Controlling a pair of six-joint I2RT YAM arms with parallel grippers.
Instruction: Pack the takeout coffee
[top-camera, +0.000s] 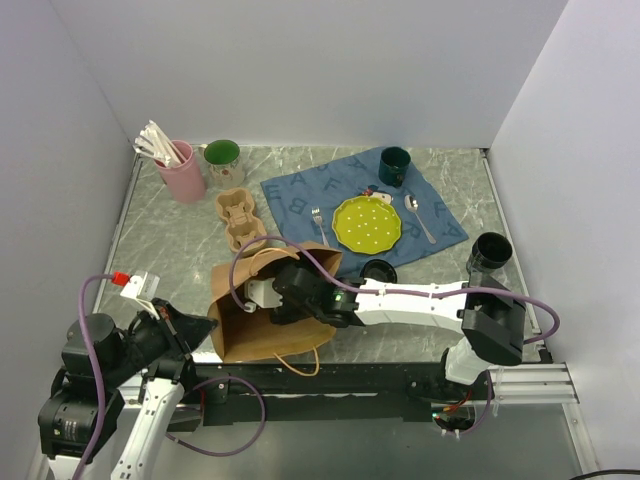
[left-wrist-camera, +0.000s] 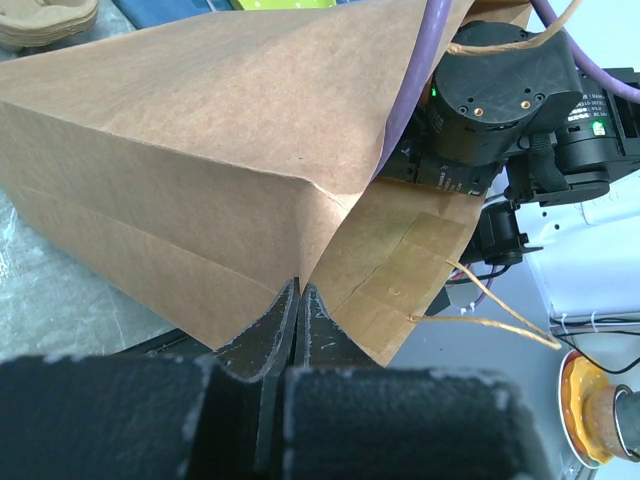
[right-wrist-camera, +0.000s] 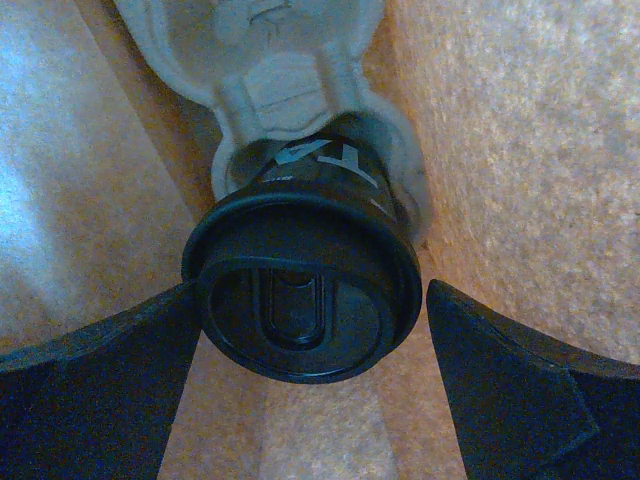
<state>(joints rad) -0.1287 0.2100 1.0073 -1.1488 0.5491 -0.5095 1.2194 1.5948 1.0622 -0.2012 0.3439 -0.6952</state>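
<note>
One black coffee cup sits inside the brown paper bag, its bottom end in a pale holder; the right claw is wide open, with one finger on each side of the lid and not squeezing; the other cup stands on the worktop beside the green plate; the left claw is shut tight, its tips pinching the rim of the bag's open mouth.

Bright, even light above the paper bag; inside it, dim orange gloom, the coffee cup softly blurred.
</note>
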